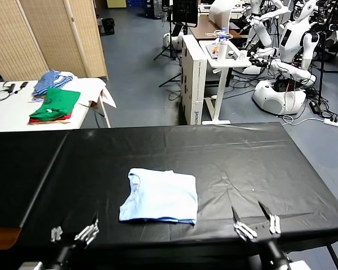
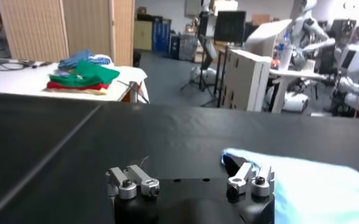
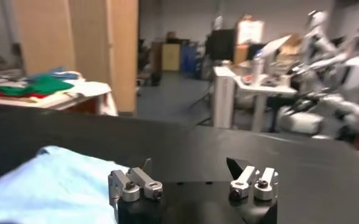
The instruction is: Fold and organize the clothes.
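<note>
Pale blue T-shirt point(image 1: 159, 196) lies folded into a rough rectangle on the black desk point(image 1: 242, 152), collar edge toward the far-left corner of the fold, some wrinkles across the top layer. It sits between the two tools, ahead of both, nearer the left one.

Left tool point(image 1: 73, 232): raised well above the near edge of the desk, fingers spread wide, released, grasping nothing. In the left wrist view the shirt's near corner point(image 2: 313, 182) shows just beyond and to the inner side of this tool point(image 2: 190, 181); the finger does not touch the cloth there.

Right tool point(image 1: 256, 220): also at the near edge, fingers spread, released, nothing between them. In the right wrist view the shirt point(image 3: 51, 182) lies beside this tool point(image 3: 191, 181) on its inner side, apart from the fingers.

Beyond the left tool, well off, a white side table point(image 1: 11, 109) carries a green and red folded stack point(image 1: 55, 106) and a blue-striped cloth pile point(image 1: 52, 80) behind it.
</note>
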Robot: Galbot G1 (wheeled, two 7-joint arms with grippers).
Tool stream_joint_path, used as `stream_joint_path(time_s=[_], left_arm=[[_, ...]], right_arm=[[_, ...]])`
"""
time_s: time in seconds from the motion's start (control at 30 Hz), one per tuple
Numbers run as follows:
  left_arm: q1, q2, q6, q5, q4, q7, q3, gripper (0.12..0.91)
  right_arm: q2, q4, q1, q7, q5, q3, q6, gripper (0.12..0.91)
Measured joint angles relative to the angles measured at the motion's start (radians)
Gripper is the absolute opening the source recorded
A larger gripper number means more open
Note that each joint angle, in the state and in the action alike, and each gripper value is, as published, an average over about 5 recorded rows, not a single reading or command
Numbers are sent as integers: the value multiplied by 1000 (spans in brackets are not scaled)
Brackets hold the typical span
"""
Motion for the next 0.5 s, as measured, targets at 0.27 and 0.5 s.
stream_joint_path(time_s=[0.27, 0.5], left_arm=[[57, 2, -1, 5, -9, -6, -2, 907], [67, 2, 10, 3, -10, -1, -1, 907]], right_arm=[[23, 62, -167, 56, 29, 37, -34, 907], [28, 98, -195, 85, 80, 28, -87, 907]])
